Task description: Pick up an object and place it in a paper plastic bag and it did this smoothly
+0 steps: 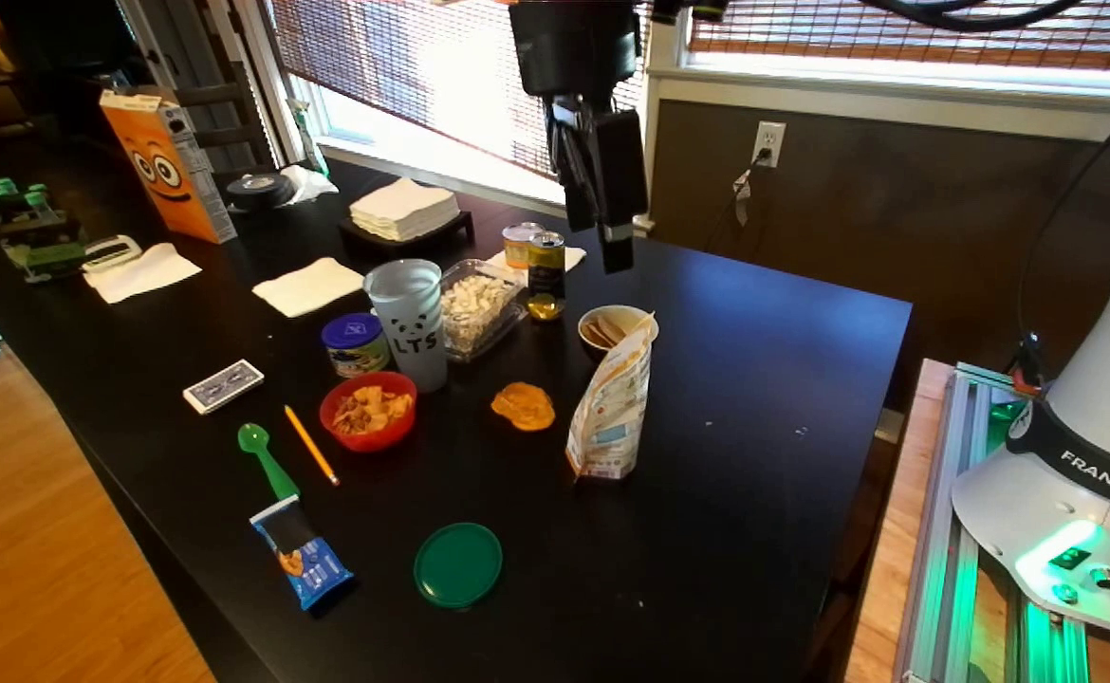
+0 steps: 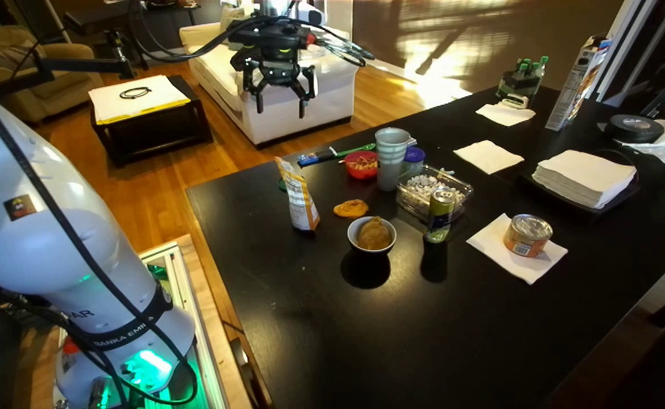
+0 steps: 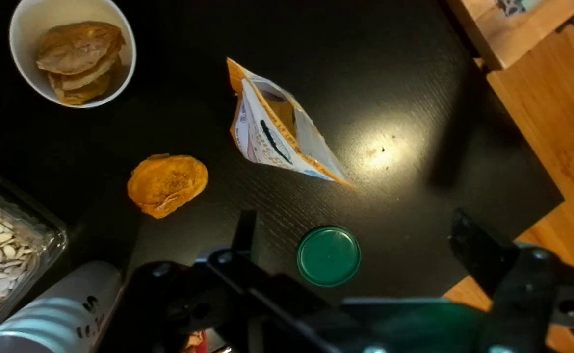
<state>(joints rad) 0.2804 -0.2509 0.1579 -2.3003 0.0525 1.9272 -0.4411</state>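
Observation:
The paper plastic bag stands upright on the black table in both exterior views. It is whitish with orange edges and some bluish print. In the wrist view the bag shows an open, pointed mouth. A flat orange snack piece lies beside it, and it also shows in the wrist view. A green lid lies nearer the table's edge; it shows between the fingers in the wrist view. My gripper is open and empty, high above the table. Its spread fingers show in the wrist view.
A bowl of tan chips stands near the bag. A tall cup, a red bowl, a clear seed container and a can stand close together. A blue packet and green spoon lie near an edge.

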